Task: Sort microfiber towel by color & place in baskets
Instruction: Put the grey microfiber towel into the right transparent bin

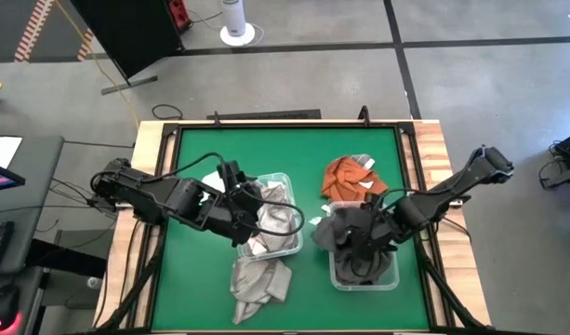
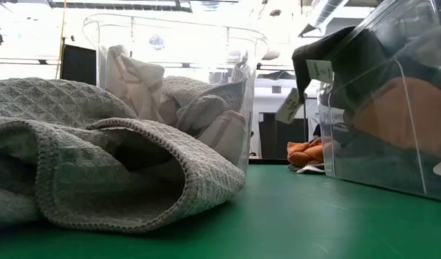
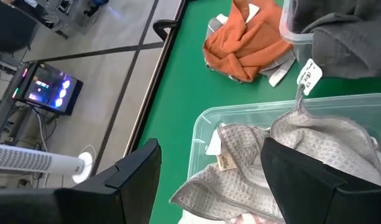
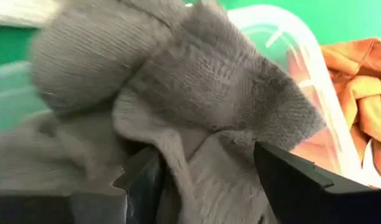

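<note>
Sorting is under way: the left gripper (image 1: 250,212) is held spread over the light-grey towels in the left basket (image 1: 286,177). The right gripper (image 1: 357,244) is spread above dark-grey towels in the right basket (image 1: 364,283). Next to be gathered, it is judged: the orange towel (image 1: 350,177) toward the counter's far edge and the grey towel (image 1: 259,284) at its near edge.

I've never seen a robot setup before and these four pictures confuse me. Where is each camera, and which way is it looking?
High view: above the table, straight down; shows both arms, the left basket and right basket.
Low view: at tabletop height, looking level past the light grey towel; no arm is visible.
Left wrist view: on the left arm, over the left basket; left gripper open.
Right wrist view: on the right arm, close on the dark grey towel; right gripper open.
Shared: the orange towel shows in every view.
</note>
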`<state>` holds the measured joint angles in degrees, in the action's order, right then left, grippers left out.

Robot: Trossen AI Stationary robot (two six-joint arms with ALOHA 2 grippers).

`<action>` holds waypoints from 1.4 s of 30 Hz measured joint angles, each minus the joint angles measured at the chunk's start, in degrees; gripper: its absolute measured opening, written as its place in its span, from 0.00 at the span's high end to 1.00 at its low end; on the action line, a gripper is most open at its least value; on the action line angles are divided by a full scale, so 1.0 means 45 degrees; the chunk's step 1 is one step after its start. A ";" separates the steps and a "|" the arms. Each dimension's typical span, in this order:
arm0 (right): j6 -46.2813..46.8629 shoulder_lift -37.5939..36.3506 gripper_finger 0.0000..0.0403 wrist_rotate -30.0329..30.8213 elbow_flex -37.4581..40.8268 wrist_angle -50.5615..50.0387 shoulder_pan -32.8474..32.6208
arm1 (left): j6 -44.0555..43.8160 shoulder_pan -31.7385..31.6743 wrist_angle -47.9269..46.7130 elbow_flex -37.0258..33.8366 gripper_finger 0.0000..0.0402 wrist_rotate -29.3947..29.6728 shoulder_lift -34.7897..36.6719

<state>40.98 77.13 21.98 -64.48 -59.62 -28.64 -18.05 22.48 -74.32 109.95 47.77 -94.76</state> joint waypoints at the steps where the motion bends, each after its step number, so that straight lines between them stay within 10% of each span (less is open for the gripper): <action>1: 0.0041 0.0069 0.33 -0.0037 0.0146 0.0064 -0.0009 | -0.0065 0.0000 -0.0010 0.0000 0.34 0.0000 0.0000; 17: -0.0186 0.1029 0.33 -0.2530 0.2769 0.3640 0.0359 | -0.0665 0.0170 -0.0179 -0.0451 0.34 0.0039 0.0005; 42: -0.1235 -0.0855 0.33 0.0263 -0.3063 -0.1365 0.0190 | -0.0619 0.0364 0.0165 -0.0923 0.34 0.0204 0.0010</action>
<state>35.42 73.29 23.16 -78.27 -65.77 -27.79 -20.83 24.12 -73.58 105.80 48.69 -94.72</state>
